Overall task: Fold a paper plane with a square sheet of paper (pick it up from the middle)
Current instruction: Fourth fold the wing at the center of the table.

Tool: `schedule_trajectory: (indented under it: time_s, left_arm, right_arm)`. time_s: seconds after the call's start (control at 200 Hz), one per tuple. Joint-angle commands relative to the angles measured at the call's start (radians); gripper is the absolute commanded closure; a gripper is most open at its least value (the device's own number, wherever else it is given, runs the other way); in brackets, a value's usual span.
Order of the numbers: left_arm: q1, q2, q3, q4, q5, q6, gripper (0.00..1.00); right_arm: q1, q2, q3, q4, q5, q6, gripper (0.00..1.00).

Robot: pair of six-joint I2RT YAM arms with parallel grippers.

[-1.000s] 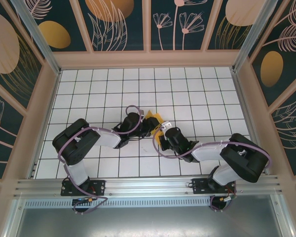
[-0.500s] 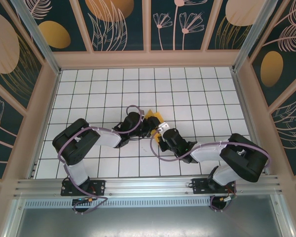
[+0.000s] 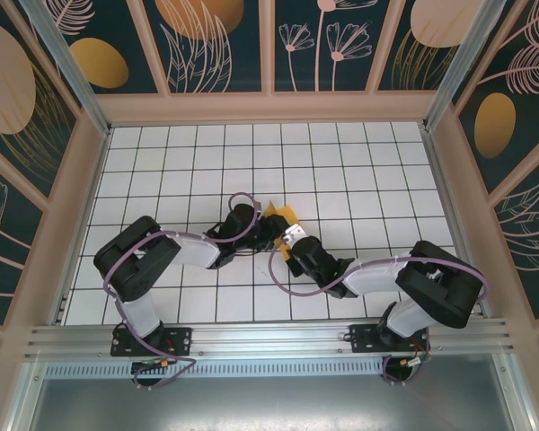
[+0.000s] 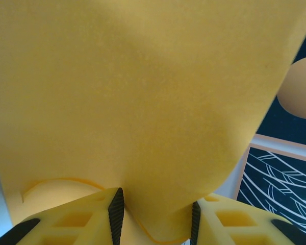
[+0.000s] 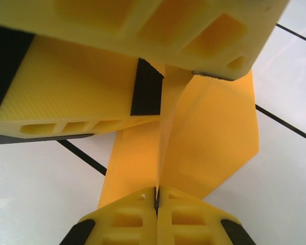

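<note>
a thin orange-yellow square sheet of paper [image 3: 284, 214], partly folded, sits at the middle of the white gridded bench [image 3: 162, 153], the left tool [image 4: 153, 217] part open around a bulging fold and the right tool [image 5: 157, 196] pinched together on a crease. light, limp and easily torn, it looks best gripped gently along its doubled, creased edges.

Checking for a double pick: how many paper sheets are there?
1: paper sheet mid-table, pinched by the right gripper, also inside the left gripper; others may be hidden.
</note>
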State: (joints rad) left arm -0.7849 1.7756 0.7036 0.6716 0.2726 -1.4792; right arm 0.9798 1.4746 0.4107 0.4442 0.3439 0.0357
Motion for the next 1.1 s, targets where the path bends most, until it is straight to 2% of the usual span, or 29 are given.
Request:
schedule_trajectory:
  time_s: [0.0, 0.335, 0.881, 0.936, 1.096]
  left_arm:
    - [-0.004, -0.047, 0.013, -0.050, -0.027, 0.033, 0.60]
    - [-0.004, -0.054, 0.012, -0.069, -0.023, 0.054, 0.68]
    - [-0.005, -0.093, 0.011, -0.102, -0.042, 0.089, 0.70]
    - [-0.005, -0.091, 0.013, -0.101, -0.041, 0.092, 0.77]
    - [-0.005, -0.072, 0.010, -0.075, -0.027, 0.081, 0.79]
  right_arm:
    - [-0.007, -0.026, -0.005, 0.013, 0.002, 0.031, 0.93]
    - [-0.029, -0.031, -0.007, 0.003, -0.025, 0.080, 0.91]
    - [-0.082, -0.040, -0.023, -0.004, -0.111, 0.150, 0.90]
    - [-0.084, -0.041, -0.023, -0.006, -0.112, 0.147, 0.90]
    - [-0.084, -0.043, -0.020, -0.004, -0.115, 0.133, 0.91]
